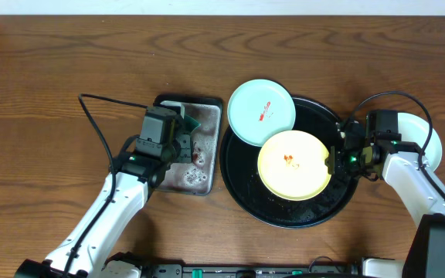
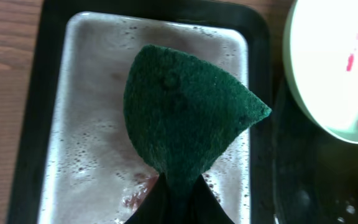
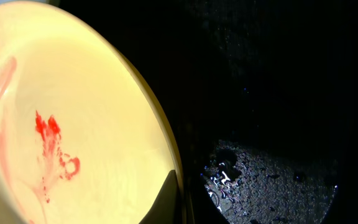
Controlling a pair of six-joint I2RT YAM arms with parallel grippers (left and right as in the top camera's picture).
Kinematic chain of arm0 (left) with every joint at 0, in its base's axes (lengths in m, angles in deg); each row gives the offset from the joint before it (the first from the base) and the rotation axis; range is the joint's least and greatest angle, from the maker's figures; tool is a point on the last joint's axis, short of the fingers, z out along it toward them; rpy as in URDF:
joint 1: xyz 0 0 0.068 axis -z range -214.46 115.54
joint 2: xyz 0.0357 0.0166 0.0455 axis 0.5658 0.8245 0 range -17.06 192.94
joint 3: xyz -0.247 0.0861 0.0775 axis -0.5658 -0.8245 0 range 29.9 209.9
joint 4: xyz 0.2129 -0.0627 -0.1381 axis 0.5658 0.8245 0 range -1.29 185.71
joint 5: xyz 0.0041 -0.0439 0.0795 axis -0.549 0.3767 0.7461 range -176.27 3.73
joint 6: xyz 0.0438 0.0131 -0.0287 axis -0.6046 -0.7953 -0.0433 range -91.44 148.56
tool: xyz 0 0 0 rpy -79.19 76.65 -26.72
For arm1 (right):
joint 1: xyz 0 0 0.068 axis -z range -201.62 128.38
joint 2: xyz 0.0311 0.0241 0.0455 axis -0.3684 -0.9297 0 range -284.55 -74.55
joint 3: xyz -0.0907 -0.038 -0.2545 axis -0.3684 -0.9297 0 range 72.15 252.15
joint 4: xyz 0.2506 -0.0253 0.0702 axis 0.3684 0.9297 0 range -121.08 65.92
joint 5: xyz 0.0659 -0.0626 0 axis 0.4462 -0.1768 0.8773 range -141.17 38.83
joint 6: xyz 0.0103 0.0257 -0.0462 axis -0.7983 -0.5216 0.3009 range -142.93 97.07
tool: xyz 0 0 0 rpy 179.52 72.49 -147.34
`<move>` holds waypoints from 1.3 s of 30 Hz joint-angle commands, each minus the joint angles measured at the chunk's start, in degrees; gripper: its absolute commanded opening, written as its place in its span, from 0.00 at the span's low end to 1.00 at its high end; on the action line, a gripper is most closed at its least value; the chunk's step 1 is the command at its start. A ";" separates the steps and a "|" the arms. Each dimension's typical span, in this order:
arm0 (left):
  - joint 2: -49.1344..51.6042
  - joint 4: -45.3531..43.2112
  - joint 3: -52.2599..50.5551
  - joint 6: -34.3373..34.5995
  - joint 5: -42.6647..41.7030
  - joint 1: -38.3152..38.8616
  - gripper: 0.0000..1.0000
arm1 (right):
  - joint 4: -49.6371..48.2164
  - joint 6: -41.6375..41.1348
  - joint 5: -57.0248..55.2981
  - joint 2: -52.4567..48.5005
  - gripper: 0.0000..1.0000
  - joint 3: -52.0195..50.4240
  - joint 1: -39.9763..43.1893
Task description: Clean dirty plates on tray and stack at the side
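On the black tray (image 1: 241,179) lies a yellow plate (image 1: 294,164) with a red sauce smear near its middle. My right gripper (image 1: 333,160) is shut on that plate's right rim. The right wrist view shows one finger over the yellow plate (image 3: 73,93) at its rim, in my right gripper (image 3: 178,200), and the wet tray (image 3: 272,93) beside it. A mint plate (image 1: 262,111) with red smears rests on the tray's upper left rim. My left gripper (image 1: 184,130) is shut on a green sponge (image 2: 185,118), pinched at its lower end by my left gripper (image 2: 176,190).
Under the sponge stands a rectangular grey metal tray (image 1: 199,181) with foamy, reddish water, seen close as the metal tray (image 2: 86,124). A pale round dish (image 1: 429,140) lies partly hidden behind the right arm at the far right. A black cable (image 1: 99,116) runs across the wood left of the metal tray.
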 commanded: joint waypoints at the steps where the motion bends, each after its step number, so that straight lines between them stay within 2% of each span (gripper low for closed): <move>1: -0.42 0.24 0.17 -0.31 4.35 0.44 0.08 | 0.07 0.83 0.24 -0.39 0.01 -0.26 -0.57; 28: -0.31 1.84 0.17 1.29 3.85 0.44 0.07 | -0.09 0.83 0.22 -0.39 0.01 -0.26 -0.57; 31: -0.31 2.43 0.17 3.15 3.91 0.44 0.08 | 0.02 0.83 0.24 -0.39 0.01 -0.26 -0.57; 37: -0.28 4.61 0.15 12.31 3.91 0.68 0.07 | 1.09 0.81 0.24 -0.39 0.01 -0.55 -0.57; 39: -0.24 4.79 0.15 13.03 3.93 1.27 0.07 | 1.20 0.81 0.22 -0.39 0.01 -0.98 -0.57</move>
